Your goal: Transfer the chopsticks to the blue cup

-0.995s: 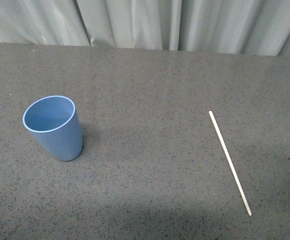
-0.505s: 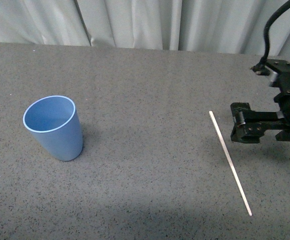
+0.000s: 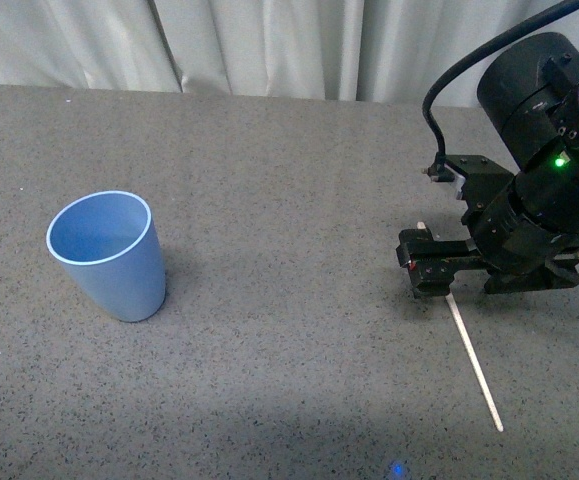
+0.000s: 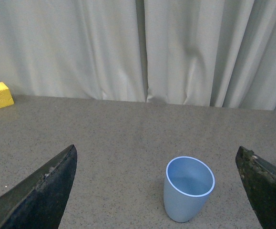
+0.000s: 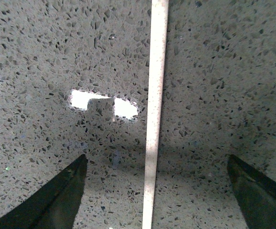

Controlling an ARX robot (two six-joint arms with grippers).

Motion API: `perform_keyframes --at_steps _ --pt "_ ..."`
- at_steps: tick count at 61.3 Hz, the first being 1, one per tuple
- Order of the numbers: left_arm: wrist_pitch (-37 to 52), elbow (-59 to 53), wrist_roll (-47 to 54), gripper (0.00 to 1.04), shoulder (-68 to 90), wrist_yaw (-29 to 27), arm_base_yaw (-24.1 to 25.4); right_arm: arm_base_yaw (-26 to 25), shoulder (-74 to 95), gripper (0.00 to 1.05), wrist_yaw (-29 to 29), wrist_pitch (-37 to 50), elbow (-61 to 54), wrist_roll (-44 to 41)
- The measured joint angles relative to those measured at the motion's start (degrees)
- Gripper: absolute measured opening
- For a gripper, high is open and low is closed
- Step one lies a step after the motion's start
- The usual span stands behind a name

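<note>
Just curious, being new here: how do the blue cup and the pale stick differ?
The blue cup stands upright; the chopstick lies flat. The cup is wide and hollow, the chopstick very thin. The cup is light blue, the chopstick cream-white. The right tool hangs over the chopstick; none is near the cup. Both rest on the grey speckled table.

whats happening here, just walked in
The right gripper sits low over the chopstick, which lies flat on the table. Its jaws are open with the stick between them, not yet gripped. The blue cup stands upright and empty, further left. The left gripper is open, holding nothing, with the cup in its view.
</note>
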Motion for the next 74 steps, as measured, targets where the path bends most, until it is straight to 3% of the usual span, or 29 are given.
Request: perform_keyframes --at_steps 23,31,44,54,65,74 --pt "0.0 0.0 0.0 0.98 0.0 -0.02 0.0 0.39 1.42 0.27 2.01 -0.5 1.62 1.68" --pt "0.0 0.0 0.0 0.98 0.0 -0.02 0.0 0.31 1.6 0.01 2.34 -0.81 2.03 2.08" --pt "0.0 0.0 0.0 0.98 0.0 -0.02 0.0 0.31 0.83 0.01 1.79 1.49 0.79 2.91" --pt "0.0 0.0 0.02 0.98 0.0 -0.02 0.0 0.46 -3.19 0.01 -0.81 11.54 -5.49 2.75" --pt "0.0 0.0 0.02 0.98 0.0 0.0 0.0 2.1 -13.51 0.01 -2.69 31.65 -13.31 -1.38" --pt "0.0 0.0 0.0 0.98 0.0 -0.02 0.0 4.17 -17.84 0.01 -9.4 55.67 -15.21 -2.34"
